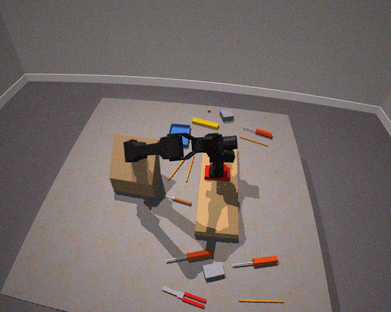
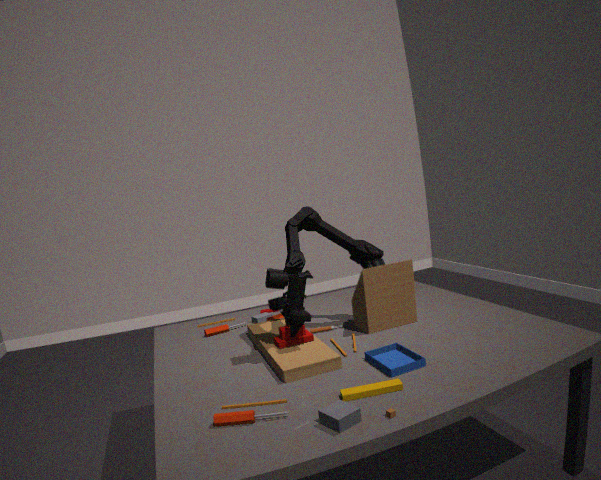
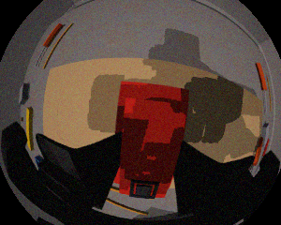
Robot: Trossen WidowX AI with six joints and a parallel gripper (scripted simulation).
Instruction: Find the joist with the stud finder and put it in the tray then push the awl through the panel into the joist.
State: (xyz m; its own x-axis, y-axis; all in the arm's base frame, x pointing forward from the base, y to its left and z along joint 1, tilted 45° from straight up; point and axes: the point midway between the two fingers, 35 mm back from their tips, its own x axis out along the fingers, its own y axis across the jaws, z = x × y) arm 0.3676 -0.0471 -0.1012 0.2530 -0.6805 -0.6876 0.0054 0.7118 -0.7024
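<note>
One arm bent sharply downward, pincer [image 1: 217, 173] clamped on red stud finder [image 1: 207, 171], resting on floor panel [image 1: 218, 214].

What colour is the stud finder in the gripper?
Red. The stud finder shows best in the wrist view, between the gripper's fingers.
</note>
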